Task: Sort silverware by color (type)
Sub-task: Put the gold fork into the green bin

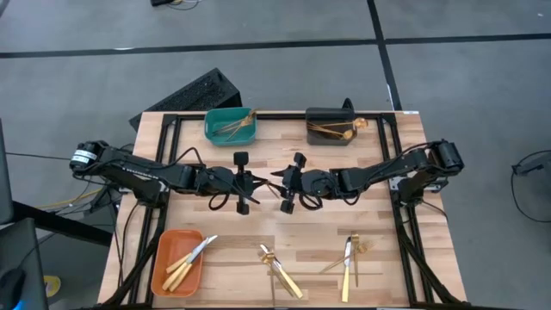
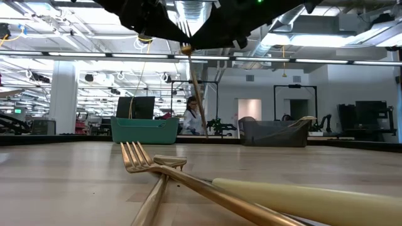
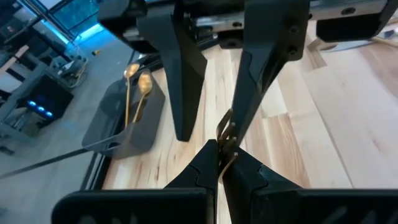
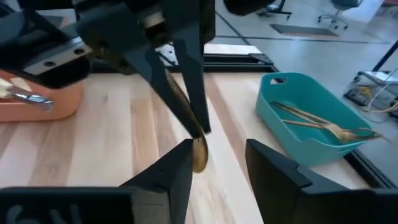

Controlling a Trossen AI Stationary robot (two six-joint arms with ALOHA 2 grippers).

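Light is bright and even from overhead; ceiling strip lights (image 2: 352,61) glare in the low view. Shadows on the table (image 1: 284,228) are soft. In the low view, the near fork (image 2: 139,157) is sharp and the cream handle (image 2: 314,198) blurred. Wrist views bend toward their edges.

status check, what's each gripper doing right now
Left gripper shut on a gold fork mid-table. Right gripper open around the fork's head. Teal bin holds forks, grey bin spoons. Nothing in the way.

forks (image 1: 239,126) in left bin (image 1: 225,135), spoons (image 1: 331,130) in right bin (image 1: 320,114)
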